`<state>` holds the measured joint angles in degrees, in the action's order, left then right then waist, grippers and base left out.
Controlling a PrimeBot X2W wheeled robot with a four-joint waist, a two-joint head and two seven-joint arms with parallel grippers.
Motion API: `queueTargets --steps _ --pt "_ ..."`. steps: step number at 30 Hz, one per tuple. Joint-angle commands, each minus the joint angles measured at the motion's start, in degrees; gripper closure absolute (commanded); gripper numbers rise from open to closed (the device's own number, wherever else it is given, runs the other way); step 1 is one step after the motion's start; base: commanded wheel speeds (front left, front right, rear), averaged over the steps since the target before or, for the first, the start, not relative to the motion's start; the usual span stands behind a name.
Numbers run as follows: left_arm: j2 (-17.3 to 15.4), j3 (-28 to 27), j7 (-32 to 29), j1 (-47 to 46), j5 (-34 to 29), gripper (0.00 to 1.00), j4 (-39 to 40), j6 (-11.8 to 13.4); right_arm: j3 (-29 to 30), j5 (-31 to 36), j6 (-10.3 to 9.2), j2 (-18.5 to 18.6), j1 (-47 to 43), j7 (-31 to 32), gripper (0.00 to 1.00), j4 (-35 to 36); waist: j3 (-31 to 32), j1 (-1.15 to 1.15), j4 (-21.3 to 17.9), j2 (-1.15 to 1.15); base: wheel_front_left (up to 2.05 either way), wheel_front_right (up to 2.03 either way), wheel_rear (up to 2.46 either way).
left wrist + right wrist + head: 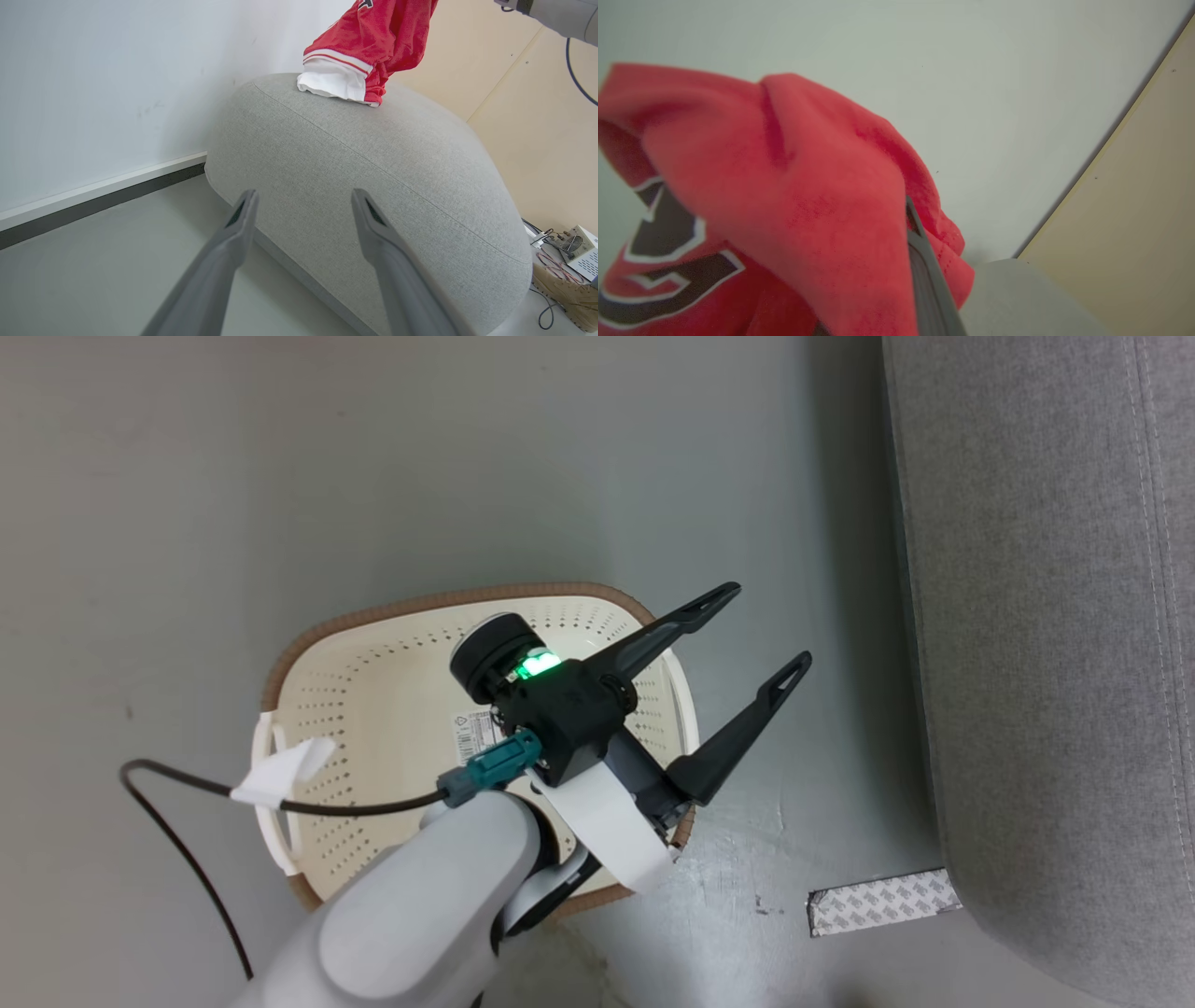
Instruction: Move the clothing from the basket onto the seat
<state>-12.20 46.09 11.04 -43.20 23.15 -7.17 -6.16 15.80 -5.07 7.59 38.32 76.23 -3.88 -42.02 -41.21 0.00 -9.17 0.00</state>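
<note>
The cream basket (pixel 439 602) with its brown rim stands on the floor, and I see no garment in it, just a label on its bottom. My left gripper (pixel 767 625) hangs above its right end, open and holding nothing, with its fingers pointing at the grey seat (pixel 1046 616). In the left wrist view the same gripper (pixel 303 193) faces the seat's rounded end (pixel 373 177). Red clothing (pixel 373 42) with white trim hangs from above, its lower end resting on the seat's top. My right gripper (pixel 901 219) is shut on that clothing (pixel 784 186), which drapes over its fingers.
A strip of grey patterned tape (pixel 882 901) lies on the floor by the seat's corner. A black cable (pixel 187 859) with a white tag (pixel 280 775) trails left of the basket. A white wall with a dark skirting (pixel 93 196) runs behind the seat. Electronics (pixel 574 242) and a boot (pixel 565 289) sit beyond its far end.
</note>
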Motion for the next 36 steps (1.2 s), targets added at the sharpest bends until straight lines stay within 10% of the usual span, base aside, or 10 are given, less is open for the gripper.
queueTargets --steps 1,14,17,36 --pt "-0.7 -0.1 -0.4 -0.3 0.4 0.0 0.2 0.1 1.2 1.6 -0.2 -0.9 -2.0 0.7 1.0 -1.5 -0.3 0.0 -0.3 0.0 0.0 0.0 0.0" --pt "-2.8 -0.5 -3.4 4.0 1.3 0.0 3.9 4.1 19.7 12.4 -0.2 -13.4 -10.5 -3.9 0.96 -11.0 -1.1 0.0 0.3 0.0 0.0 0.0 0.0" --pt "-3.2 -0.8 -3.4 4.6 1.5 0.0 4.7 4.8 22.2 15.1 -0.2 -15.1 -10.4 -4.9 0.0 -11.4 -0.1 0.0 0.3 0.0 0.0 0.0 0.0" --pt "-4.4 -4.4 0.8 10.9 6.1 0.0 1.9 7.6 11.6 12.9 -0.2 -21.1 -24.6 -11.2 0.0 -6.5 11.7 0.0 -1.3 0.0 0.0 0.0 0.0"
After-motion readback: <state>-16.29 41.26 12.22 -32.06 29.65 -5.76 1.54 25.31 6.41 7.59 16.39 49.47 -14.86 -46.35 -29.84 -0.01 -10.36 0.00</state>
